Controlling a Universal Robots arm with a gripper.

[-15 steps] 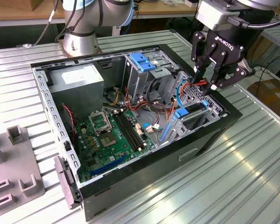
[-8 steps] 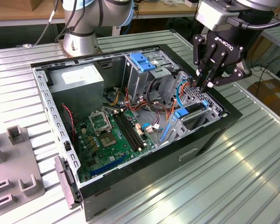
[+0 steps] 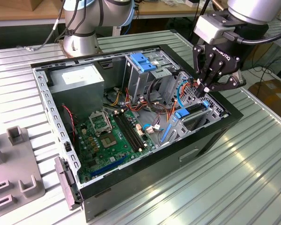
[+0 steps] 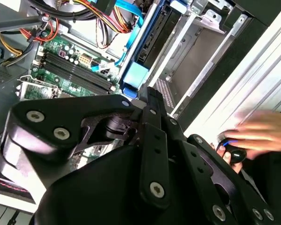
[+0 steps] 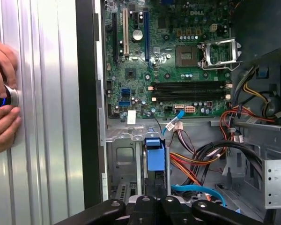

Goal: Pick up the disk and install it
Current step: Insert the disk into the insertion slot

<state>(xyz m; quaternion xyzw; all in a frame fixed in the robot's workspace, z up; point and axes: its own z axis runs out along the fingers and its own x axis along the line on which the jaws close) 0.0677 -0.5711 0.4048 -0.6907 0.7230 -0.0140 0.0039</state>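
Robotics lab: open computer case [image 3: 187,150] on ribbed aluminium table [image 3: 243,178], robot arm base [image 3: 79,42] alongside.

Hidden beneath the claw [image 5: 155,201] in the first wrist view: the near end of the disk [image 5: 154,158]. Cropped by that picture's edge: the claw's body and a hand [image 5: 1,96] on the worktop [image 5: 47,140]. Blurred in the second wrist view: the same hand [image 4: 264,133]. Cannot tell whether claw and disk touch. Cropped at the exterior view's left: a grey fixture [image 3: 11,180].
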